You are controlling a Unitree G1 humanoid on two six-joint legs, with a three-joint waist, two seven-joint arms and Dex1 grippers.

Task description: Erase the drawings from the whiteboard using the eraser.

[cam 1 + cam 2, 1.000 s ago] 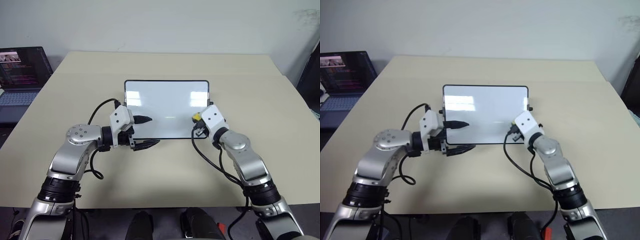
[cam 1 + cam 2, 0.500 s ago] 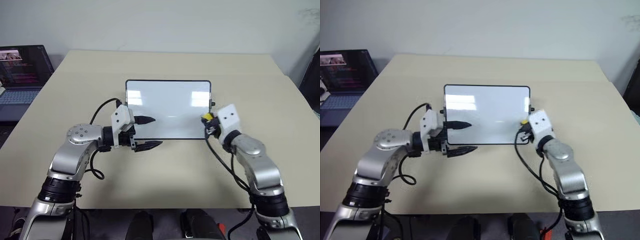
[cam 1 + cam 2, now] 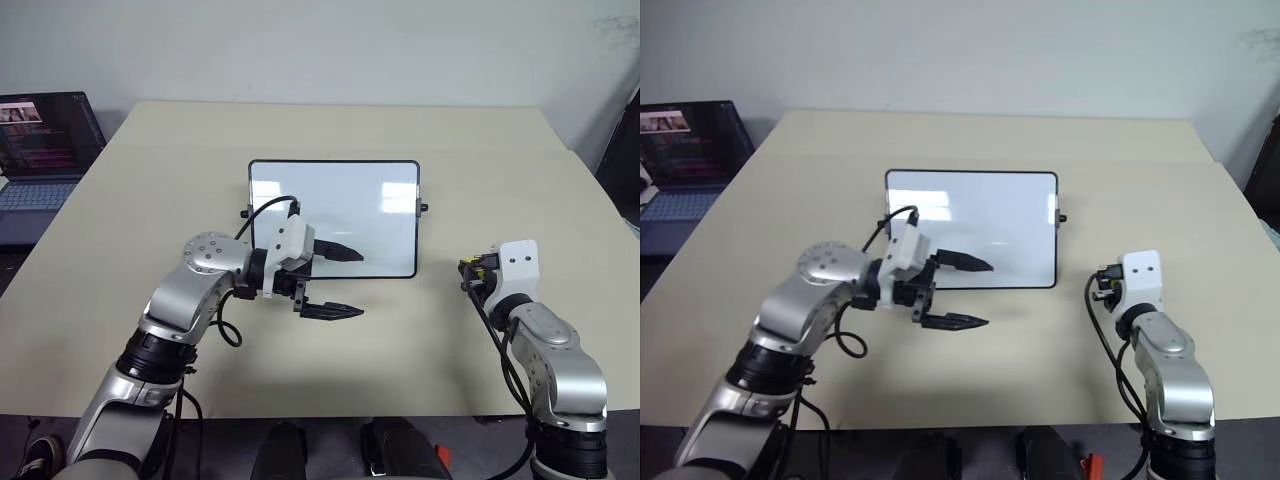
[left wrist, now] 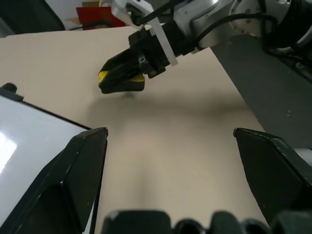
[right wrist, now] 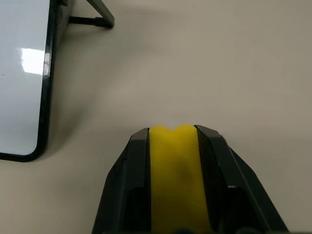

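The whiteboard (image 3: 333,215) sits at the middle of the tan table (image 3: 300,370). Its face looks plain white, and the drawings are out of view. My left gripper (image 3: 338,282) hangs open over the board's near edge, pointing right, one finger above the white face and the other over the table. The eraser (image 5: 178,175), yellow with a dark underside, is clamped between the fingers of my right gripper (image 3: 470,270). That gripper is low over bare table, right of the board's near right corner (image 5: 29,153). The left wrist view has the right gripper (image 4: 124,78) gripping the eraser (image 4: 105,76).
An open laptop (image 3: 45,150) stands off the table's far left corner. A dark object (image 3: 620,150) rises past the right edge. The board's black stand leg (image 5: 92,14) reaches out behind its right side. A white wall runs behind the table.
My right gripper carried the eraser off the board's right side, rightward and nearer over bare table. The left gripper swung right from the board's near left corner toward the middle of its near edge.
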